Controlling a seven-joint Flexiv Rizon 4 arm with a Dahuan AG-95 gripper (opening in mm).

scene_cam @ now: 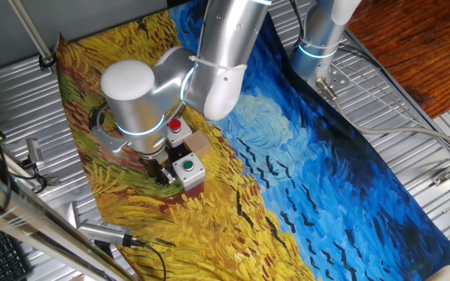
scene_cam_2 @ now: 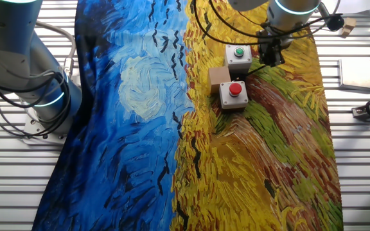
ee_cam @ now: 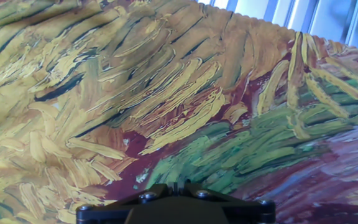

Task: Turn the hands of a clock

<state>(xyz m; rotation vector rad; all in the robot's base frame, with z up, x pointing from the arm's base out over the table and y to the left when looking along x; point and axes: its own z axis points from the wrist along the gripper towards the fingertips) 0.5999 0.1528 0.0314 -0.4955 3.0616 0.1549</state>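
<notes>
No clock and no black C-clamp show in any view. My gripper [scene_cam: 162, 173] hangs low over the painted cloth, right beside a grey box with a green button [scene_cam: 187, 170]. In the other fixed view the gripper [scene_cam_2: 270, 59] is just right of that box [scene_cam_2: 239, 56]. In the hand view only the black finger bases [ee_cam: 176, 186] show at the bottom edge. They stand together with a thin slit between them and hold nothing, over yellow and maroon cloth.
A grey box with a red button [scene_cam: 177, 129] [scene_cam_2: 234, 94] and a brown block [scene_cam: 199, 143] [scene_cam_2: 219, 76] stand close behind the green-button box. A second arm's base [scene_cam: 319, 39] [scene_cam_2: 37, 96] stands off the cloth. Tools [scene_cam: 104, 232] lie on the metal table edge.
</notes>
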